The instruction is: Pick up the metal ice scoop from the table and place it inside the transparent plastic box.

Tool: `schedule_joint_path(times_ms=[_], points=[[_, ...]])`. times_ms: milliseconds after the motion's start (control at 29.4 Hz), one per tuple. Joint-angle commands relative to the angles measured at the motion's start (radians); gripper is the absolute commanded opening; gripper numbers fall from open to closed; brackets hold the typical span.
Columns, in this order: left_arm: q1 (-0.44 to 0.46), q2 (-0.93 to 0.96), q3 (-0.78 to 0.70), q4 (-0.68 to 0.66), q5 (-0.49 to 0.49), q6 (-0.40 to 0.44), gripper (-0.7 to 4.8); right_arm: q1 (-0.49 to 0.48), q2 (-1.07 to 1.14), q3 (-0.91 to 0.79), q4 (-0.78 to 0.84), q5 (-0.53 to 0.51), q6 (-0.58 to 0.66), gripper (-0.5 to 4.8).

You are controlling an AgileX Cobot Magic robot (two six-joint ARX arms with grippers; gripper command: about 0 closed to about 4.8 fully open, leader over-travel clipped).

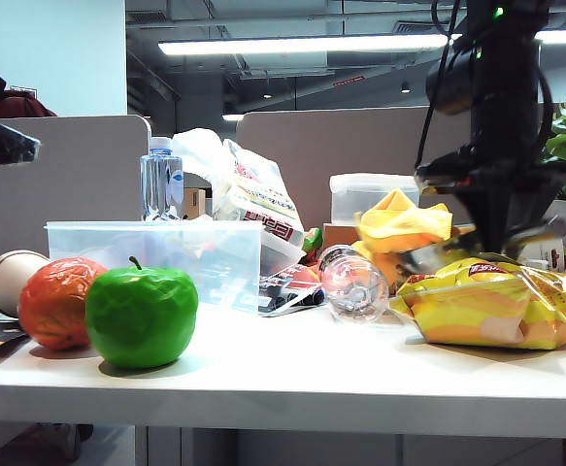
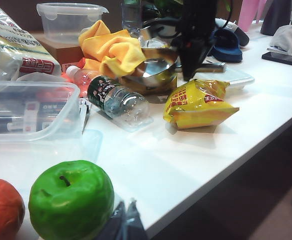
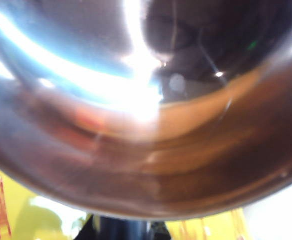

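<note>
right gripper point(image 2: 192, 64) closed on the metal ice scoop point(image 2: 158, 70), behind the yellow snack bag point(image 2: 198, 102) | left gripper visible; fingers closed and empty | scoop gripped, apparently; carry to transparent plastic box point(image 1: 156, 248) and release remained

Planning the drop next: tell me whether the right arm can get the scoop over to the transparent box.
Probably yes: the right gripper has the metal ice scoop, and the transparent plastic box is open-topped; only the lying bottle sits low between.
</note>
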Motion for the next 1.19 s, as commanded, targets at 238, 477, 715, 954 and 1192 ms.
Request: schedule_joint_path(times_ms=[238, 477, 715, 954, 1192], points=[[0.000, 0.001, 0.003, 0.013, 0.000, 0.004, -0.05, 0.000, -0.063, 0.159, -0.177, 0.139, -0.021, -0.05], [0.000, 0.001, 0.003, 0.013, 0.001, 0.004, -0.05, 0.000, -0.148, 0.230, -0.176, 0.150, -0.019, -0.05], [0.000, 0.001, 0.003, 0.013, 0.001, 0.004, -0.05, 0.000, -0.207, 0.235, -0.175, 0.143, -0.015, -0.05], [0.000, 0.001, 0.003, 0.013, 0.001, 0.004, -0.05, 0.000, -0.235, 0.235, -0.151, 0.064, -0.011, -0.05], [0.005, 0.001, 0.003, 0.013, 0.001, 0.004, -0.05, 0.098, -0.232, 0.235, -0.085, -0.068, 0.007, -0.05]])
